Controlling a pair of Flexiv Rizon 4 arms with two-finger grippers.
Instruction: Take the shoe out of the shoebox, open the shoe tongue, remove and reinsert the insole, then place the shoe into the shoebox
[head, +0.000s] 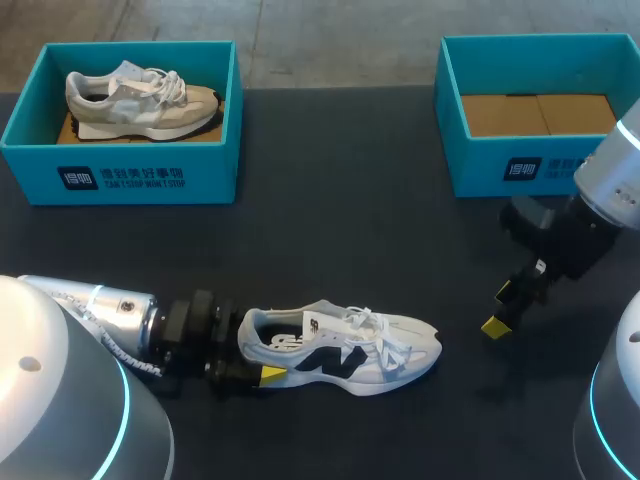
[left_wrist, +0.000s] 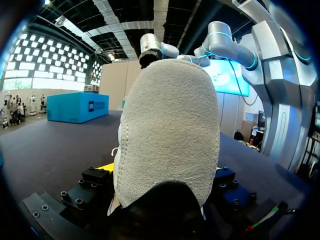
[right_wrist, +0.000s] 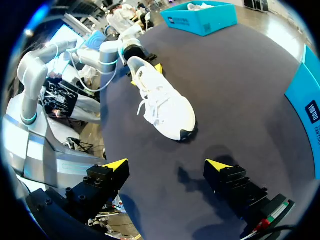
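Observation:
A white shoe (head: 345, 350) with a black side mark lies on its sole on the dark table (head: 350, 230), toe pointing right. My left gripper (head: 262, 350) is at its heel, open, with the heel between the fingers. In the left wrist view the pale heel (left_wrist: 170, 135) fills the space over the gripper (left_wrist: 162, 172). My right gripper (head: 498, 310) hangs open and empty to the right of the toe. From the right wrist, the shoe (right_wrist: 162, 102) lies ahead of the spread fingers (right_wrist: 116, 164).
A teal shoebox (head: 120, 170) at the back left holds a beige shoe (head: 140, 100). A second teal shoebox (head: 520, 165) at the back right shows only its cardboard floor. My right arm stands in front of that box.

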